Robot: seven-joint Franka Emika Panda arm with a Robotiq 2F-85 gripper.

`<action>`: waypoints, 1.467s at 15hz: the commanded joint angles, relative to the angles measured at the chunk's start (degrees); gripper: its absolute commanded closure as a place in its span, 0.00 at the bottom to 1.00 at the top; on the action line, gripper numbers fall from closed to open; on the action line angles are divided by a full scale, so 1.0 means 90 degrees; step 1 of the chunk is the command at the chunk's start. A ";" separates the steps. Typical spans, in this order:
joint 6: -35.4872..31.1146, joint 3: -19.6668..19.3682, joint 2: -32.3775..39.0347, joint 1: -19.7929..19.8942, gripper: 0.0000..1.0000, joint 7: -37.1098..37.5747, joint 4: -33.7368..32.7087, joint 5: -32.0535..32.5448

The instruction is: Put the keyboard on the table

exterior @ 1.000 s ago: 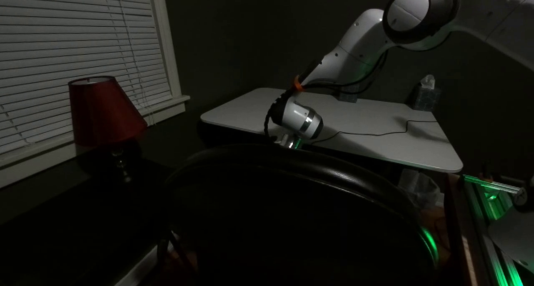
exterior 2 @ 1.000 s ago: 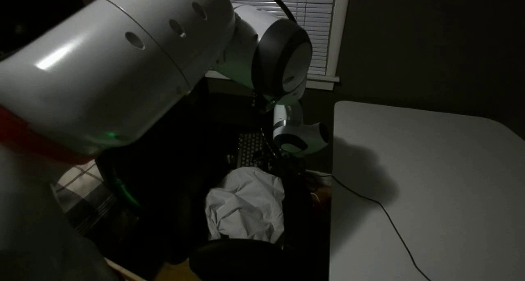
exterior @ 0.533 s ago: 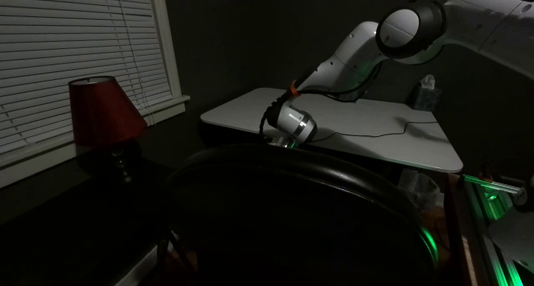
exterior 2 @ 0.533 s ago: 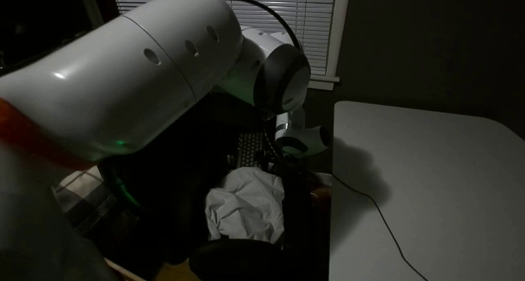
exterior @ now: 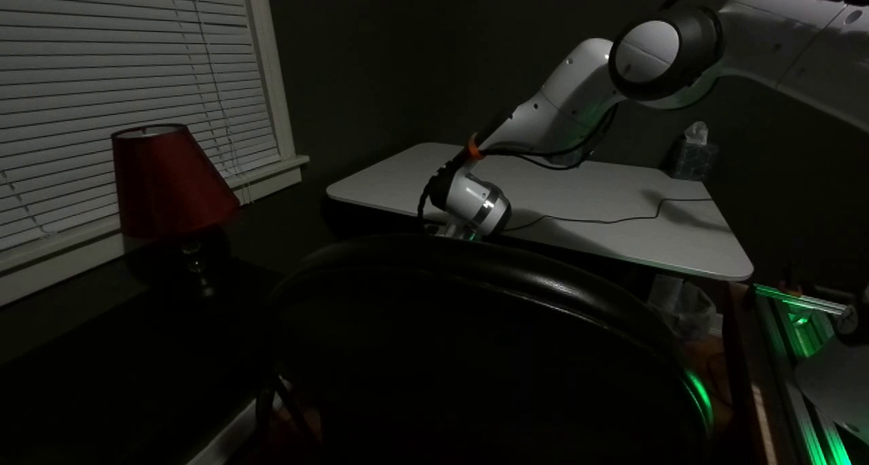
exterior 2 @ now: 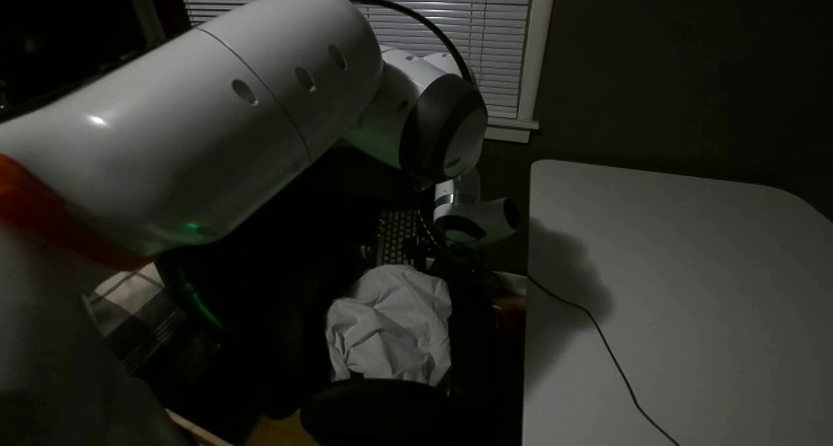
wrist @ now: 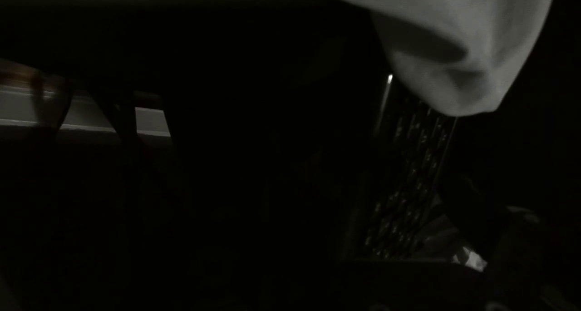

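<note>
The keyboard (exterior 2: pixel 392 236) lies low on dark furniture beside the table in an exterior view. It also shows in the wrist view (wrist: pixel 408 165), with a white cloth hanging over its far end there. The table (exterior 2: pixel 677 283) is the pale top to the right; it also shows in an exterior view (exterior: pixel 577 187). My gripper (exterior 2: pixel 420 249) is a dark shape at the keyboard's right edge, below the arm's wrist. In an exterior view it is hidden behind a dark curved backrest. The jaws are open, but it is too dark to tell whether they touch the keyboard.
The dark curved backrest (exterior: pixel 475 265) stands in front of the table. The white cloth (exterior 2: pixel 390 329) lies at the keyboard's near end. A thin cable (exterior 2: pixel 612 348) crosses the table. A tissue box (exterior: pixel 692 158) stands on it. A red lamp (exterior: pixel 170 180) stands near the window.
The arm has come down at the elbow, and its wrist has shifted slightly left in an exterior view. Most of this came in the first half second. The keyboard and cloth have not visibly moved.
</note>
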State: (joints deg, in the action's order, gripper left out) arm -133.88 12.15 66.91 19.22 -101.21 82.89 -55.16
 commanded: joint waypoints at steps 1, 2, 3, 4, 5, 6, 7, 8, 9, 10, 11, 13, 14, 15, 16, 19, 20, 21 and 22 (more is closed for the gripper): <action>0.0104 -0.0082 0.0463 -0.0205 0.00 -0.0039 -0.0570 0.0046; 0.0113 -0.0087 0.0544 -0.0227 0.00 -0.0070 -0.0674 0.0076; 0.0245 -0.0062 0.0658 -0.0193 0.00 -0.0031 -0.0801 0.0086; 0.0379 -0.0055 0.0746 -0.0166 0.00 0.0024 -0.0901 0.0103; 0.0582 -0.0050 0.0827 -0.0130 0.00 0.0069 -0.0988 0.0131; 0.0845 -0.0062 0.0885 -0.0094 0.00 0.0140 -0.1064 0.0159; 0.1154 -0.0072 0.0950 -0.0047 0.00 0.0202 -0.1153 0.0162; 0.1468 -0.0100 0.1003 -0.0010 0.00 0.0253 -0.1241 0.0171; 0.1767 -0.0117 0.1040 0.0036 0.00 0.0311 -0.1321 0.0147; 0.2095 -0.0131 0.1075 0.0093 0.00 0.0368 -0.1408 0.0129; 0.2378 -0.0146 0.1108 0.0142 0.00 0.0422 -0.1498 0.0092; 0.2931 -0.0158 0.1190 0.0249 0.00 0.0566 -0.1699 0.0023; 0.3120 -0.0169 0.1234 0.0283 0.00 0.0633 -0.1785 -0.0016; 0.3298 -0.0190 0.1286 0.0308 0.00 0.0719 -0.1876 -0.0041; 0.3428 -0.0207 0.1339 0.0326 0.02 0.0779 -0.1964 -0.0060; 0.3546 -0.0278 0.1504 0.0300 0.28 0.0887 -0.2191 -0.0039; 0.3558 -0.0286 0.1555 0.0293 0.34 0.0917 -0.2263 -0.0035; 0.3559 -0.0292 0.1595 0.0283 0.42 0.0931 -0.2321 -0.0018; 0.3542 -0.0294 0.1621 0.0271 0.51 0.0945 -0.2360 -0.0004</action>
State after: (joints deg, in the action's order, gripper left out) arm -104.41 10.12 78.84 22.12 -94.11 65.17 -55.04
